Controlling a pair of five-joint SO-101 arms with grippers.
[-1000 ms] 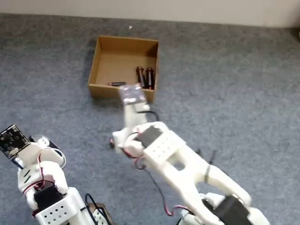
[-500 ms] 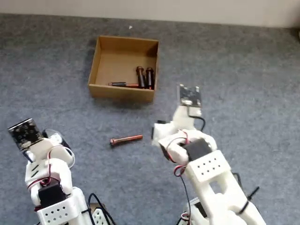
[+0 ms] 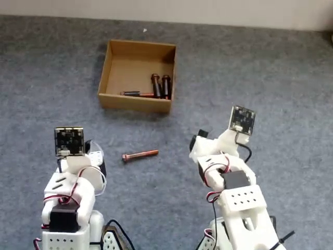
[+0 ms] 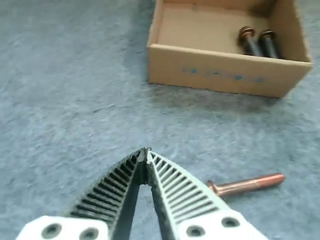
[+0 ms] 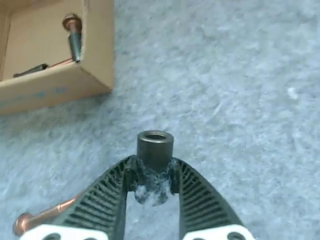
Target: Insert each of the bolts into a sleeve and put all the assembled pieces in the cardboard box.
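A copper bolt [image 3: 140, 154] lies bare on the grey carpet between the two arms. My right gripper [image 5: 154, 167] is shut on a short dark sleeve [image 5: 155, 146], held upright with its bore open; in the high view this gripper [image 3: 200, 141] hangs right of the bolt. The bolt's head [image 5: 22, 221] shows beside the right fingers. My left gripper [image 4: 145, 154] is shut on nothing, low over the carpet, with the bolt [image 4: 247, 184] a little off to its side. The cardboard box [image 3: 136, 102] beyond holds three dark sleeved bolts [image 3: 161, 86].
The box [image 4: 225, 75] stands a short way past the bolt, its near wall facing both arms. Two of its pieces [image 4: 257, 42] lie side by side at the right end, a third [image 3: 136, 94] along the near wall. Grey carpet surrounds everything.
The right arm has drawn back from the box and swung right, uncovering the bolt on the carpet. The left arm has moved right and forward toward the bolt.
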